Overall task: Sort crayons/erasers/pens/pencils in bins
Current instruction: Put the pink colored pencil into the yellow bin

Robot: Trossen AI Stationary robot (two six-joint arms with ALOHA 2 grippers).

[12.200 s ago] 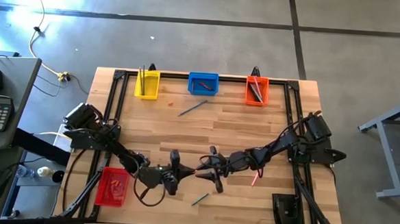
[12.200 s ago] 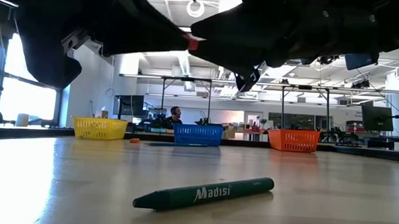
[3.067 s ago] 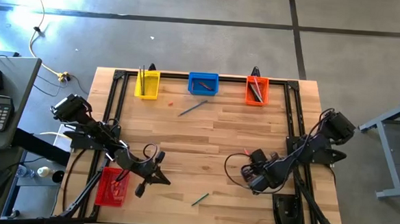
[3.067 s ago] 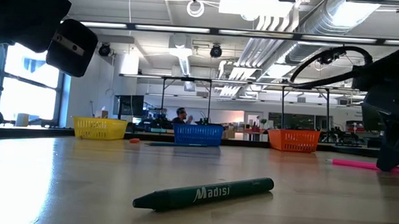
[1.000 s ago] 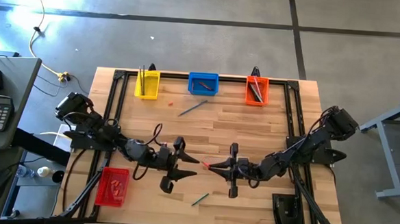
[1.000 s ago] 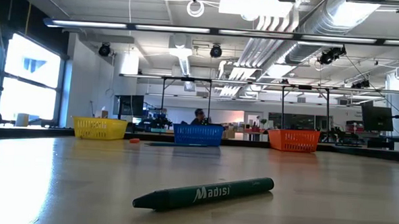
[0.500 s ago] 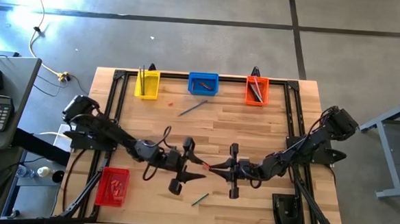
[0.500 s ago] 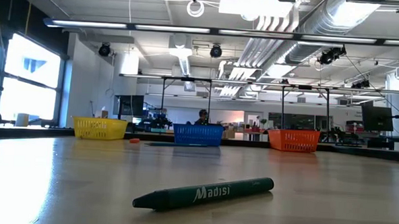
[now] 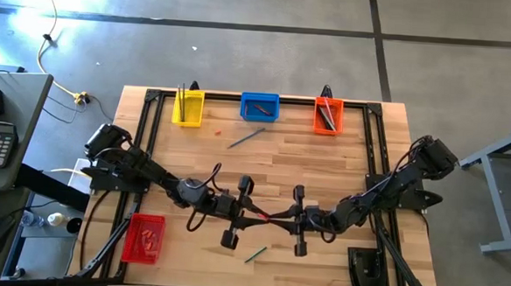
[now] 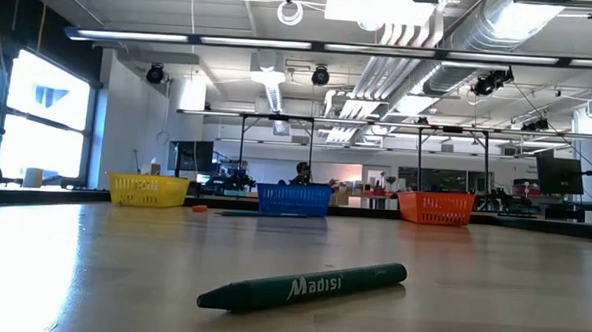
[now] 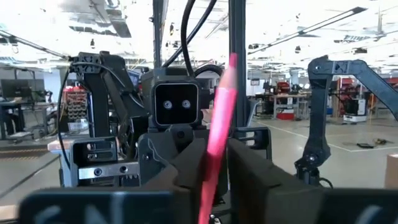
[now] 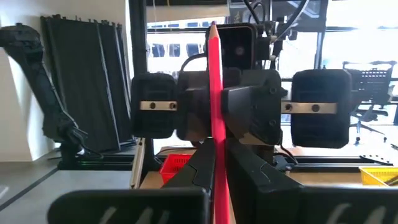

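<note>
Sorting is partly done, judging by the layout: the yellow plastic bin (image 9: 187, 107) holds thin dark sticks, the blue plastic bin (image 9: 259, 107) and orange plastic bin (image 9: 327, 115) each hold a few long sticks, and the red plastic bin (image 9: 143, 239) at the near left holds small reddish pieces. Left on the wooden slatted desk (image 9: 342, 165): a green stubby crayon marked "Madisi" (image 10: 302, 285) near the front edge, a long thin dark stick (image 9: 246, 139) below the blue bin, and a tiny pink-red eraser lump (image 9: 217, 132) beside it. A handover appears to be in progress above mid-desk. The bright pink slim pencil (image 12: 215, 118) spans between the two hands, off the surface. The right hand (image 9: 280, 219) has its fingers closed on the pencil's near end, clear in the right wrist view. The left hand (image 9: 253, 217) faces it, its fingers (image 11: 252, 180) close on either side of the pencil; firm contact cannot be told.
</note>
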